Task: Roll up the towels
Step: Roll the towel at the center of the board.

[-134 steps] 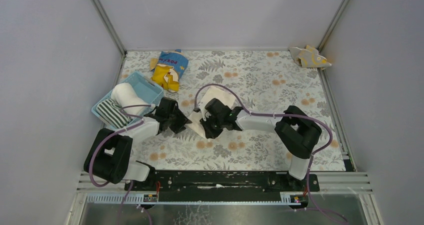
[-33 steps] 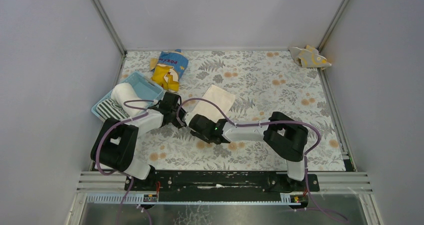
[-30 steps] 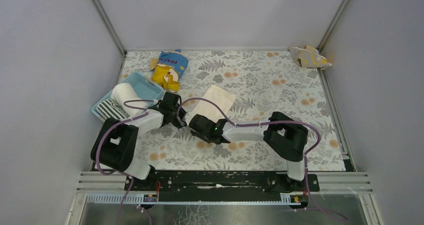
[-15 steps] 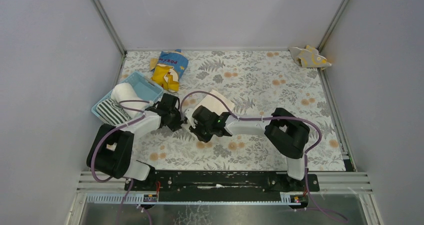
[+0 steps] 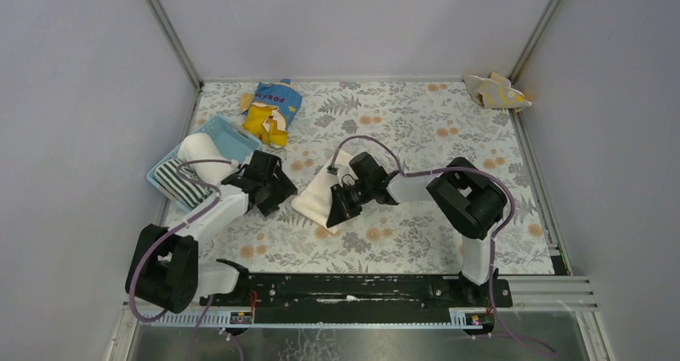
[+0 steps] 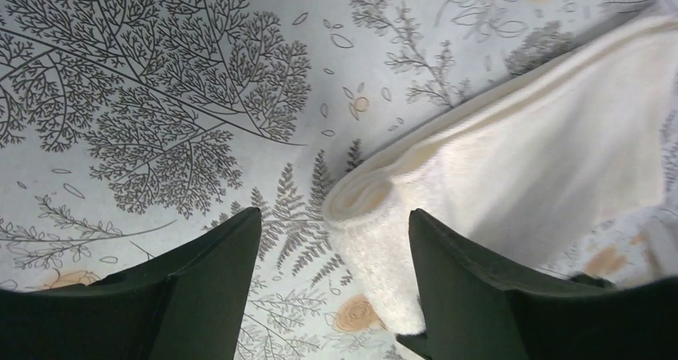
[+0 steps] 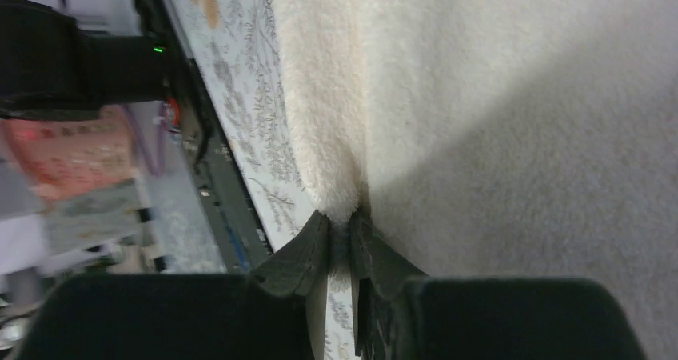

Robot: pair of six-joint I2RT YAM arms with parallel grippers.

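A cream-white towel lies mid-table, its near edge rolled into a thin tube; the rest spreads flat. My right gripper is shut on the rolled edge, jaws pinching the pile. My left gripper is open just left of the roll's end, touching nothing. A white rolled towel and a black-and-white striped towel sit in the basket. A beige towel with yellow marks lies crumpled in the far right corner.
A light blue basket stands at the left, close behind my left gripper. A blue-and-yellow towel lies at the back left. Grey walls enclose the floral table on three sides.
My left gripper has opened, let go of the roll and drawn back to the left. My right gripper is shut on the rolled edge, in nearly the same place as before.
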